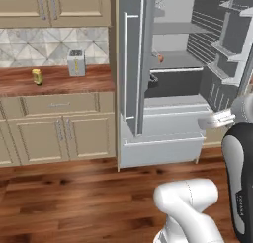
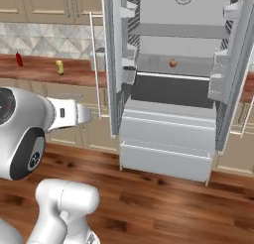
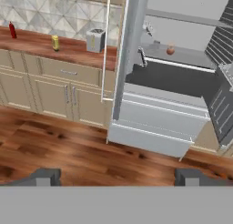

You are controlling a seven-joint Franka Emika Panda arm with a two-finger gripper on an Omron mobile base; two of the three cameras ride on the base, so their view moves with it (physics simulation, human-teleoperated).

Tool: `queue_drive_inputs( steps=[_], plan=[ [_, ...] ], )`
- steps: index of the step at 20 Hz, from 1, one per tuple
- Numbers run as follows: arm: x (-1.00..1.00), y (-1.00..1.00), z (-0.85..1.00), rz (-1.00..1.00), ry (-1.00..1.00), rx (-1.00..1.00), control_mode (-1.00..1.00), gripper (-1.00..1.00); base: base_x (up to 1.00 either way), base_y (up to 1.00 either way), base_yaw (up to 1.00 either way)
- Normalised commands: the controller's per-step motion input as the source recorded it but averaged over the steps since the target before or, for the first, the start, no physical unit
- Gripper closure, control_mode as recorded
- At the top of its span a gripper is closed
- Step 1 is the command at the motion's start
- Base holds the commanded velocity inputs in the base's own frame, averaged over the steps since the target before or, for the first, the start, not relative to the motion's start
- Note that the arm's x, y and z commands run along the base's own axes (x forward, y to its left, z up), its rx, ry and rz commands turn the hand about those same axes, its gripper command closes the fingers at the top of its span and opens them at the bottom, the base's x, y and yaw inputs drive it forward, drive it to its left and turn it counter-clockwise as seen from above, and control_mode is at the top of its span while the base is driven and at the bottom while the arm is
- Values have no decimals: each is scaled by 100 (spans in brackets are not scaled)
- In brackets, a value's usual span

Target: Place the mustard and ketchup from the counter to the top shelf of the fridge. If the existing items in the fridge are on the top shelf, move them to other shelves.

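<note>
The yellow mustard (image 1: pixel 37 76) (image 2: pixel 60 67) (image 3: pixel 55 42) stands upright on the reddish-brown counter (image 1: pixel 59 81) (image 3: pixel 32 43). To its left is the slim red ketchup (image 2: pixel 19 59) (image 3: pixel 12 30). The fridge (image 2: pixel 168 114) stands with both doors swung wide. A small orange-red fruit (image 1: pixel 160 58) (image 2: pixel 173 63) (image 3: pixel 170 50) sits on a grey shelf, one level below the highest shelf in view (image 2: pixel 183 30) (image 1: pixel 175 28). My gripper (image 3: pixel 118 176) is open and holds nothing. It hangs high over the wood floor, well back from the fridge and the counter.
A grey toaster (image 1: pixel 76 62) (image 3: pixel 95 40) stands on the counter beside the fridge's open left door (image 1: pixel 131 74), which carries a thin white handle (image 3: pixel 108 45). The right door (image 2: pixel 233 64) holds door bins. Closed drawers (image 2: pixel 166 139) fill the fridge's lower part.
</note>
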Motion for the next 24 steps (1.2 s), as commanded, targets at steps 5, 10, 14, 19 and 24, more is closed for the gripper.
queue_drive_inputs(
  steps=[5,10,14,19,24],
  plan=[
    [0,0,0,0,0,0,100,-100,53,100,8],
    [0,0,0,0,0,0,100,-100,100,100,3],
    [0,0,0,0,0,0,100,-100,100,100,0],
    [0,0,0,0,0,0,100,-100,100,100,0],
    [0,0,0,0,0,0,100,-100,100,52,5]
  ],
)
